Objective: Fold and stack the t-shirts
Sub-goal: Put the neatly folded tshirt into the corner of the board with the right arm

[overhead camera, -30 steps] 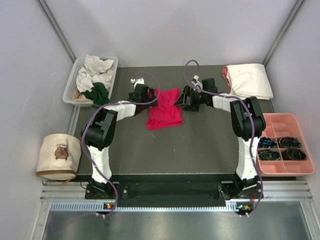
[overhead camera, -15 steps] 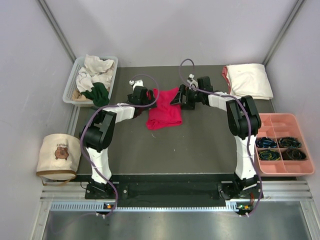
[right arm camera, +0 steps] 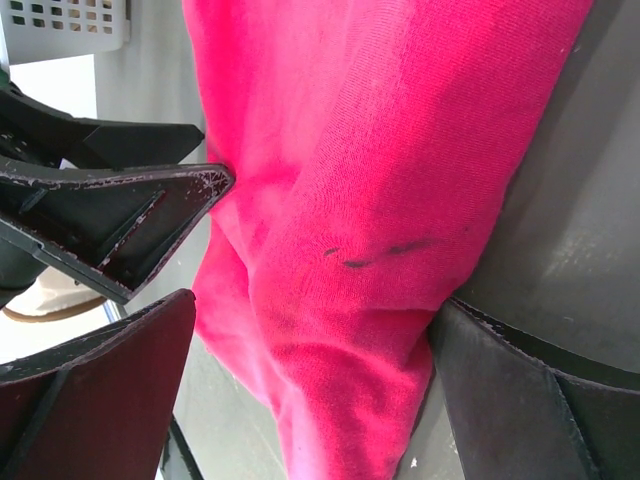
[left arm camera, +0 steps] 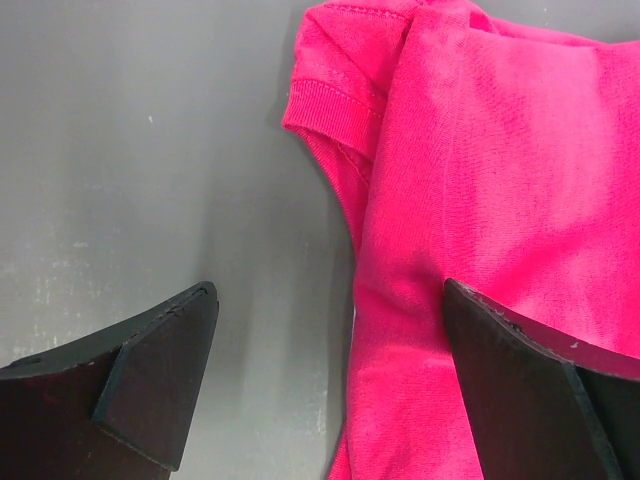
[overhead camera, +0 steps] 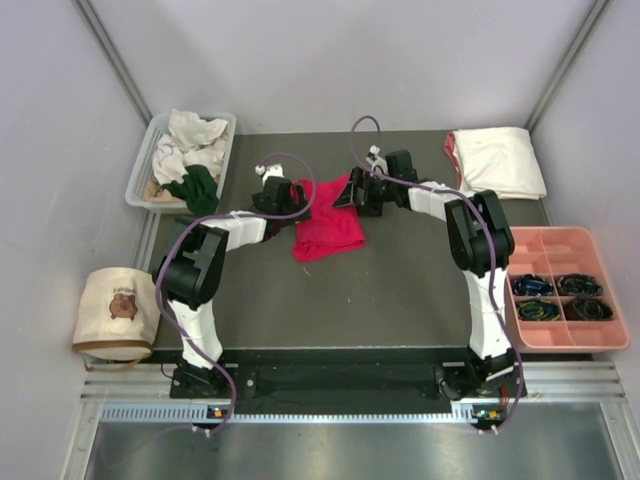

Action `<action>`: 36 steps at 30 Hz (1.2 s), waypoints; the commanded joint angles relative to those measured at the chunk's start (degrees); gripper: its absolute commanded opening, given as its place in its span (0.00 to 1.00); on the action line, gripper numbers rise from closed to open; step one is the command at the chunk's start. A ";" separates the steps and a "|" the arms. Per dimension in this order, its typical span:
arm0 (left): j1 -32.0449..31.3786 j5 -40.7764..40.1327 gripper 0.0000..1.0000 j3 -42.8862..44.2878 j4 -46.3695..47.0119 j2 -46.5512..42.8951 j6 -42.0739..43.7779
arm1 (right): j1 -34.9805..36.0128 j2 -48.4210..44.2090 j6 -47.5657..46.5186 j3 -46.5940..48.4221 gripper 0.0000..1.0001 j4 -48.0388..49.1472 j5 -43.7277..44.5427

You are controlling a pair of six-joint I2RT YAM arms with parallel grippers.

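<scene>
A crimson-red t-shirt [overhead camera: 328, 224] lies crumpled at the middle back of the dark table [overhead camera: 400, 290]. My left gripper [overhead camera: 291, 197] is open at its upper left edge. In the left wrist view the t-shirt's sleeve hem [left arm camera: 330, 105] and side edge [left arm camera: 400, 300] lie between the fingers of the left gripper [left arm camera: 328, 292], the right finger [left arm camera: 540, 390] over the cloth. My right gripper [overhead camera: 352, 191] is open at the t-shirt's upper right corner, and a bunch of red cloth [right arm camera: 350, 230] fills the gap of the right gripper [right arm camera: 312, 302]. A folded cream-white t-shirt [overhead camera: 497, 160] lies at the back right.
A clear bin [overhead camera: 138, 178] at the back left holds several loose white, tan and dark green t-shirts [overhead camera: 190, 150]. A round beige bear-print bag [overhead camera: 118, 310] stands left of the table. A pink compartment tray [overhead camera: 565, 248] with small dark items sits at the right edge.
Both grippers have closed in on the red t-shirt's top corners: the right one moved left, the left one a little toward the front. Both stayed open.
</scene>
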 commanded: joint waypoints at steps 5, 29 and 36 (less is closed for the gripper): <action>-0.08 1.69 0.99 -2.36 -5.56 -0.66 -1.46 | 3.79 5.71 -3.07 -0.32 0.96 -8.08 4.72; -0.17 2.22 0.99 -3.67 -5.74 -3.55 -1.72 | 5.72 8.00 -5.97 3.54 0.00 -13.43 3.05; 0.01 0.73 0.99 -5.69 -10.91 -17.51 -0.94 | 5.63 4.40 -12.72 7.59 0.00 -23.26 11.56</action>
